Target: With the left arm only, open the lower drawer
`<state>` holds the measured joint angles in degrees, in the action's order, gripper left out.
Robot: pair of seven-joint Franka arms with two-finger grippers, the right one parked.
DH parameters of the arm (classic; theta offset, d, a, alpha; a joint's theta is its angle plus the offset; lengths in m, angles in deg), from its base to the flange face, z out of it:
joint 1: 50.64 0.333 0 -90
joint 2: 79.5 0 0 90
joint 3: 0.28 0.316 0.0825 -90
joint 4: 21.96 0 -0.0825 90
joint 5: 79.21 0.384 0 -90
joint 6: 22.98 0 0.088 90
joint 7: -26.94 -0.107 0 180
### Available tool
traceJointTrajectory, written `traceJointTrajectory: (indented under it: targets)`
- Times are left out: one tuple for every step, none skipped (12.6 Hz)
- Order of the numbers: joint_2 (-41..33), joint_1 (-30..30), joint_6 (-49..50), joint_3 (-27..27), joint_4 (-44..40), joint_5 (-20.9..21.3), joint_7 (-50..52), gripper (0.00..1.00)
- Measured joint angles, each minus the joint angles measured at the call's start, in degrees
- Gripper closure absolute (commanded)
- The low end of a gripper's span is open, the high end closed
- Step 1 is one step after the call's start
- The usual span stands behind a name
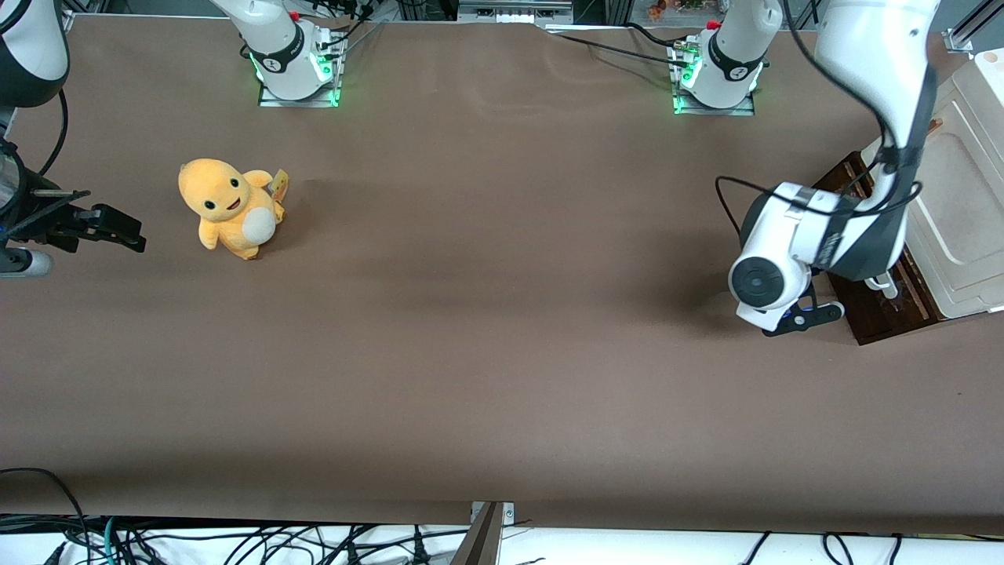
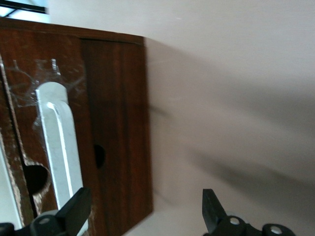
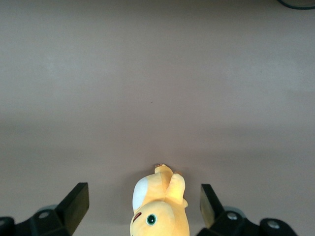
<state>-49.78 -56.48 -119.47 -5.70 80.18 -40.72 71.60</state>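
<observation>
Gripper: the black gripper on the left arm is well above the table, just in front of the lower drawer. Its two fingers are spread wide apart and hold nothing.

Where the fingers are: one fingertip sits right at the white bar handle. I cannot tell if it touches. The other fingertip hangs over the bare brown table, out past the corner of the drawer front.

Lower drawer: it is dark brown wood and right next to the gripper, at the working arm's end of the table. In the front view the arm covers a lot of it. A strip of its brown top sticks out from under the cream cabinet, on the gripper's side. I cannot tell how far out it is.

Handle: long, white, and rounded at the end. It runs along the drawer front, away from the gripper.

Drawer front: there is a small dark hole in the wood, near the fingertip at the handle.

Cabinet: its cream top has a sunken panel. It is just past the drawer from the gripper.

Toy: a yellow plush toy stands on the table, far away from the gripper, toward the parked arm's end.
</observation>
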Motion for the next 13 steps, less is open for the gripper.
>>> traceJointTrajectory:
  targets:
    - [0.96,0.02,0.68,0.04,0.83,3.35,1.72,0.0]
    - [1.69,0.05,1.83,0.07,1.49,6.29,2.68,0.0]
    - [2.23,0.09,3.29,0.1,1.79,8.73,3.31,0.0]
    - [2.6,0.19,4.45,0.12,1.84,10.56,3.45,0.0]
    - [2.92,0.34,5.37,0.13,1.85,12.11,3.47,0.0]
    - [3.3,0.55,6.45,0.15,1.9,13.75,3.48,0.0]
    - [3.72,0.86,7.56,0.16,1.96,15.21,3.48,0.0]
    - [4.23,1.21,8.09,0.17,1.99,16.19,3.48,0.0]
    - [4.78,1.5,8.34,0.2,2.01,17.17,3.48,0.04]
    - [5.33,1.8,8.58,0.26,2.02,17.88,3.48,0.26]
    - [5.82,2.08,8.73,0.27,2.03,18.13,3.48,0.51]
    - [6.17,2.27,8.99,0.28,2.03,18.35,3.48,0.64]
    - [6.27,2.34,9.52,0.28,2.03,18.6,3.27,0.74]
